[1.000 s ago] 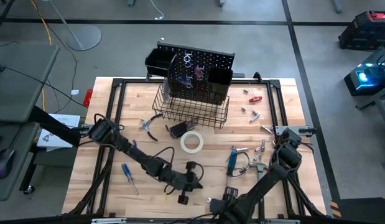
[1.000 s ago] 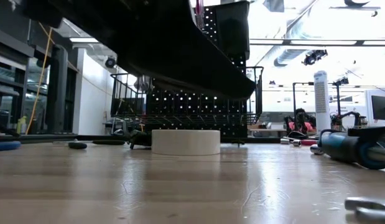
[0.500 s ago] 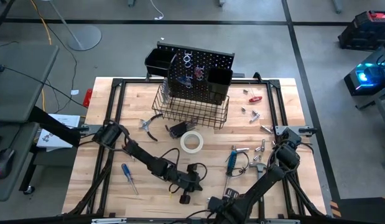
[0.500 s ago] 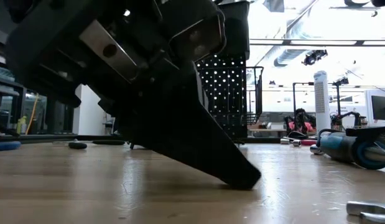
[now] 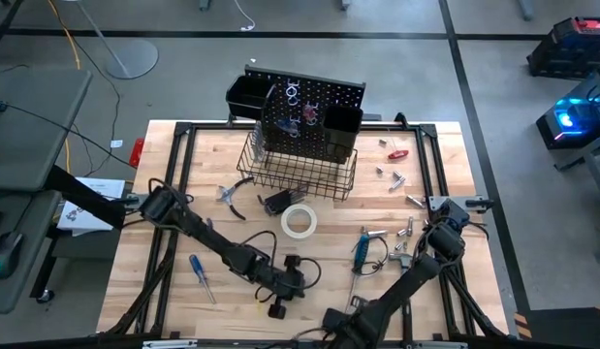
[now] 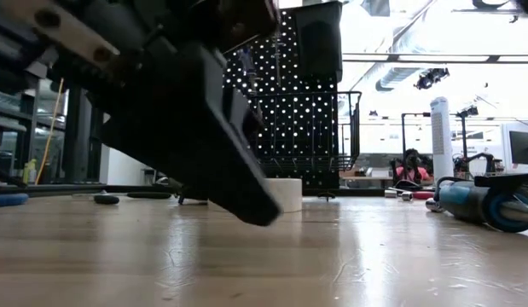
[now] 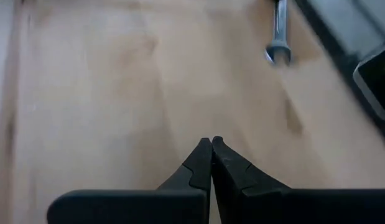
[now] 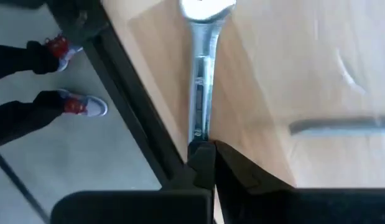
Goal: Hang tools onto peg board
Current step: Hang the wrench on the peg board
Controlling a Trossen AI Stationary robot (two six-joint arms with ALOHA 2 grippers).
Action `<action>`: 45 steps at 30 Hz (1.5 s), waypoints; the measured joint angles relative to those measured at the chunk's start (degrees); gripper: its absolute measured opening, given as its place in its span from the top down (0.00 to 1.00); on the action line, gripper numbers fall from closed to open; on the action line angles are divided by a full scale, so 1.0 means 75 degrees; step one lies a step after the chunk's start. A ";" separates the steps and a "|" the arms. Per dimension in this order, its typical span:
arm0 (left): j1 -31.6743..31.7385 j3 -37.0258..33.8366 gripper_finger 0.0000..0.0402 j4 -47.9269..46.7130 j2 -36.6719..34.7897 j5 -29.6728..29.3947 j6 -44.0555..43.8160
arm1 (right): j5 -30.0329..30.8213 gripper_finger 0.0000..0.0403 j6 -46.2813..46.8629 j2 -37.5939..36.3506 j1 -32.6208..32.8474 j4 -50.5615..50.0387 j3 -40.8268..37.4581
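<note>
We see the peg board (image 5: pixel 304 111) standing upright at the far edge of the worktop (image 5: pixel 183 204), with a black bin (image 5: pixel 246 94) on its left end, another bin (image 5: pixel 342 121) on its face, and the wire basket (image 5: pixel 300 167) hung low on its front. The white tape roll (image 5: pixel 299 221) lies just in front of that basket, and the pliers (image 5: pixel 236 191) lie beside the basket's left corner. A blue-handled screwdriver (image 5: pixel 199 272) rests well away from the peg board, toward the near left of the worktop, while a red-handled screwdriver (image 5: pixel 396 153) and several small silver pieces (image 5: pixel 394 178) lie to the right of the peg board. Our left gripper (image 5: pixel 277 308) is far from the peg board, low over the near edge of the worktop, and its fingers (image 7: pixel 201 163) are pressed together with nothing between them; bare wood lies under them and a silver wrench (image 7: pixel 278 37) lies farther off. In the low view this arm (image 6: pixel 161 94) fills the foreground and partly hides the tape roll and the peg board behind it. Our right gripper (image 8: pixel 208 149) sits at the near edge as well, on the opposite side from the peg board, and its fingers (image 8: pixel 201 163) have clamped the end of that same silver wrench (image 8: pixel 203 68), which lies flat along the worktop's edge. Beyond that edge, on the floor, we see a person's shoes (image 8: pixel 80 102).
</note>
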 joint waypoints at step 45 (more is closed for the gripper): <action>0.1309 -0.2920 1.00 0.1466 -0.3374 -0.0703 0.0534 | 0.2230 1.00 0.0309 -0.4954 -0.1709 0.0588 -0.3382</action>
